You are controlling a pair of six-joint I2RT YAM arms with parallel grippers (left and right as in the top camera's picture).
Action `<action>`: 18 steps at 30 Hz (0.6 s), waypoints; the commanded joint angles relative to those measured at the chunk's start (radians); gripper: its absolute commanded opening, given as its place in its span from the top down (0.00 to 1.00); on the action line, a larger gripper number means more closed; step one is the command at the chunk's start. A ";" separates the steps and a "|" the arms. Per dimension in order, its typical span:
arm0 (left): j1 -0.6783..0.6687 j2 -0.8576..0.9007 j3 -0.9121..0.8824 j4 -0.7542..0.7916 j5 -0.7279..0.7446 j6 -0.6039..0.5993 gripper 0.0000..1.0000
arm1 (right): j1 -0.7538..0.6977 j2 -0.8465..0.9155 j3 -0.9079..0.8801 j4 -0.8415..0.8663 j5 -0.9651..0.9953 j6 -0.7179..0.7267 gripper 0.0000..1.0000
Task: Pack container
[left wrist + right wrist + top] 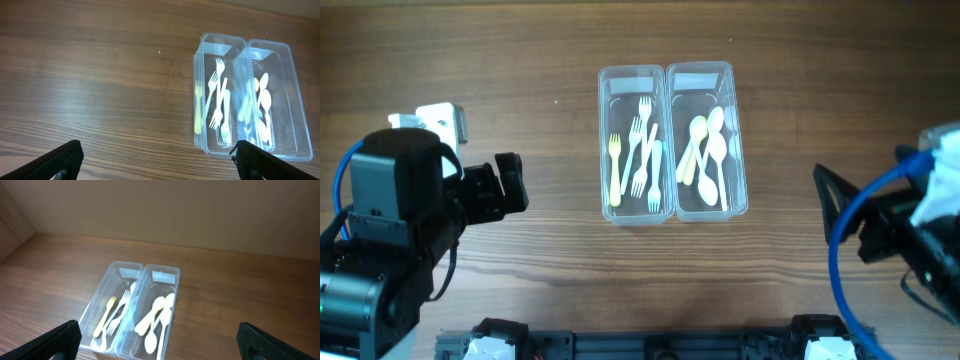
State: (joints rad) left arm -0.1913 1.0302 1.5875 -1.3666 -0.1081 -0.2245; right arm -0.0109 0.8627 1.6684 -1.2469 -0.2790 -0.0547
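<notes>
The fork container [620, 95] and spoon container [695, 85] stood touching on the worktop [520, 60], long axes running away from the robot. The left hand [512, 183] lay left of them and the right hand [828, 200] right, both wide open and empty.

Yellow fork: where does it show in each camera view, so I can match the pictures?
Overhead: the yellow fork lies mid-frame, along the left wall of the fork container.
Left wrist: the yellow fork is right of centre, by the same wall.
Right wrist: the yellow fork is lower left, by the same wall.
Shared landmark: the spoon container alongside the fork container's right side.
</notes>
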 commanded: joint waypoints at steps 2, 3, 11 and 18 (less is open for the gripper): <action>0.005 -0.003 -0.003 0.002 -0.013 0.003 0.00 | 0.001 0.005 -0.007 -0.001 0.018 -0.024 0.00; 0.005 -0.003 -0.003 0.006 -0.013 0.001 0.00 | 0.001 0.006 -0.007 0.000 0.018 -0.024 0.00; 0.005 -0.003 -0.003 0.004 -0.013 0.001 0.00 | 0.001 0.008 -0.007 -0.001 0.018 -0.024 0.00; 0.005 -0.003 -0.003 0.004 -0.013 0.001 0.00 | 0.001 0.008 -0.007 -0.010 0.022 -0.025 0.00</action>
State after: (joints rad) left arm -0.1913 1.0302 1.5875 -1.3647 -0.1081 -0.2249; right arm -0.0109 0.8658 1.6684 -1.2507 -0.2787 -0.0658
